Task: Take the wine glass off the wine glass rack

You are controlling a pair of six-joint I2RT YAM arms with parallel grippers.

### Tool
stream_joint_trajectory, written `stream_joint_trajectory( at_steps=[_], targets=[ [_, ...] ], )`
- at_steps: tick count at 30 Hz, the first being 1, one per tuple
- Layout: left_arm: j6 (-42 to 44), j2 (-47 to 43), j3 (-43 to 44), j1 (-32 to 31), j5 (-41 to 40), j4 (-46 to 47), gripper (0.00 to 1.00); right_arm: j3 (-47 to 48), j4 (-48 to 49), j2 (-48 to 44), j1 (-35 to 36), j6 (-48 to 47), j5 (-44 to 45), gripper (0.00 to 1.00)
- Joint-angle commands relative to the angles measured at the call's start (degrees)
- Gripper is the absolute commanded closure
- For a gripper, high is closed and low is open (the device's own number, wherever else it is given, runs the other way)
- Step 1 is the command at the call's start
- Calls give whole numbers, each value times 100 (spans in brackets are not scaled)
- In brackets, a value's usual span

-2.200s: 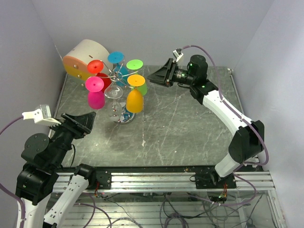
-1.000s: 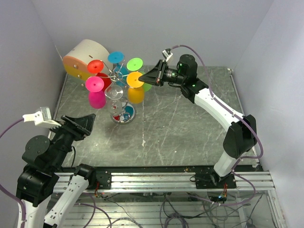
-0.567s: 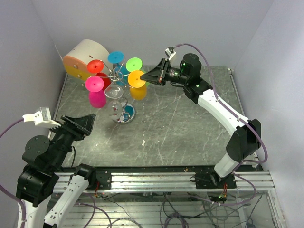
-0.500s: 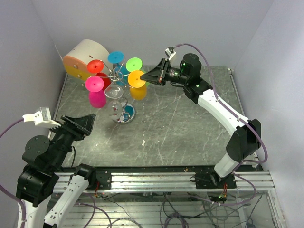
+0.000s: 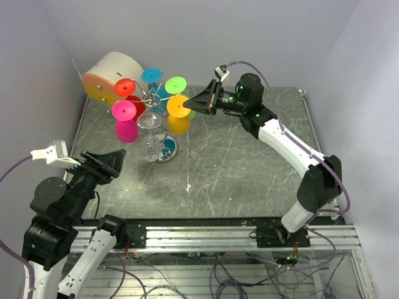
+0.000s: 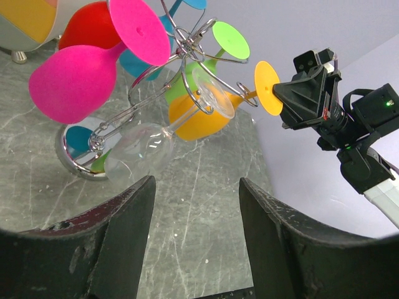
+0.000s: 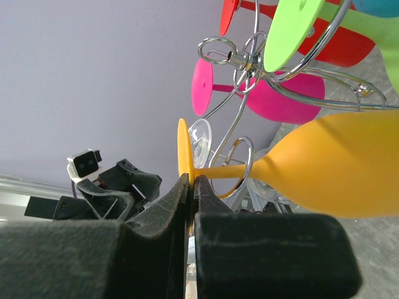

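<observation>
Right jaws are clamped shut on the thin rim of the orange glass's [image 7: 336,165] foot disc, edge-on, in the upper middle of the top view. The glass hangs on the right side of the rack [image 5: 163,149], stem threaded through a curled wire arm, bowl drooping toward the bench [image 5: 249,162]. Left jaws stand wide open and hold nothing, parked high at the middle left of that view.

It looks like matte coloured plastic: light, not brittle, a bit grippy. A pinch on that flat disc is a slim hold, though, and the bowl's weight could swing it. The stem beside the foot would be firmer, but the wire loop crowds it there.

The rack is thin wire on a small chrome base, so a snagged stem could likely drag or tip it. The stem has to slide out through the curl's open end.

Room: bare bench opens to the right and lower frame. It's tight on the other side, with the green glass [image 5: 176,84] just above and the clear glass [image 5: 149,121] just left.
</observation>
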Motion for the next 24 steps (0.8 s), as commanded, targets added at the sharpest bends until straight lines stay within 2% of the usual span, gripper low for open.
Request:
stream_joint_trajectory(
  at_steps=[1,24],
  targets=[
    [-41,-27,-55,-36,56,85,34,172,97,-159,123,-11,-113,100],
    [1,-28,53,-36,-2,35,34,875,-395,461,378,-397,490,100]
  ],
)
